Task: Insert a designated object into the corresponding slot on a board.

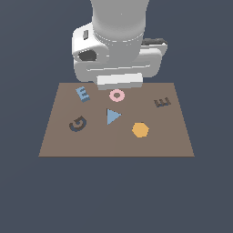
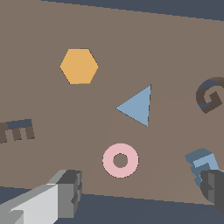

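The light-blue E block lies flat on the brown board near its far corner at the exterior view's left. The dark E-shaped slot is near the far edge at the exterior view's right. In the wrist view the blue E is partly hidden behind one dark fingertip, and the slot is at the opposite side. My gripper is open and empty, hovering over the board's far edge near the pink ring. The arm's hand hides the fingers in the exterior view.
A pink ring, a blue triangle, an orange hexagon and a dark G shape sit on the board. They also show in the wrist view: ring, triangle, hexagon, G.
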`<state>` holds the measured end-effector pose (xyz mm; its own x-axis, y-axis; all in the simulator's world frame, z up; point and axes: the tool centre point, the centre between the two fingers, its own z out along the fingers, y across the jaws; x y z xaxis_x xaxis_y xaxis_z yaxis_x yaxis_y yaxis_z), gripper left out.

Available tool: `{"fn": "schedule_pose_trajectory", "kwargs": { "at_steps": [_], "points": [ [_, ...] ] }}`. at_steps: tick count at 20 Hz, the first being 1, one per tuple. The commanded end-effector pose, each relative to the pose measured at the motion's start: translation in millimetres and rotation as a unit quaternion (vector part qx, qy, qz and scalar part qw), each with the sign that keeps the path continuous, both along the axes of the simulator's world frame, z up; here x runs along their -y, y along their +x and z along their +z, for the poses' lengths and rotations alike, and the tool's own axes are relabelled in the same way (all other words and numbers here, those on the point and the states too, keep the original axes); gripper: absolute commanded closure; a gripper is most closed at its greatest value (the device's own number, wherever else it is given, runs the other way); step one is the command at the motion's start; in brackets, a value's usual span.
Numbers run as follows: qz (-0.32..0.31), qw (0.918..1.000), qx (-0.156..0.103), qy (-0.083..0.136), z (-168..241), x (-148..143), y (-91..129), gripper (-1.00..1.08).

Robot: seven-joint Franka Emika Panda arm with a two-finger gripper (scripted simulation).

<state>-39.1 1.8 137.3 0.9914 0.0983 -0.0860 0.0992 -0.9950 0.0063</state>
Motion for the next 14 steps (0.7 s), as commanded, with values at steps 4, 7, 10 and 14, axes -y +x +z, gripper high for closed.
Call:
{"fn": "schedule_pose_trajectory", "kwargs": {
  "at_steps": [4,7,10,14],
  "points": [
    [0.025,0.9997,0.005,0.002,-10,15,-9,-0.92],
    [0.045,0.9990,0.008,0.003,-18,27,-16,-0.92],
    [0.068,0.9976,0.013,0.005,-27,41,-23,-0.92],
    [0.103,0.9945,0.020,0.007,-41,63,-32,-0.92]
  ]
}}
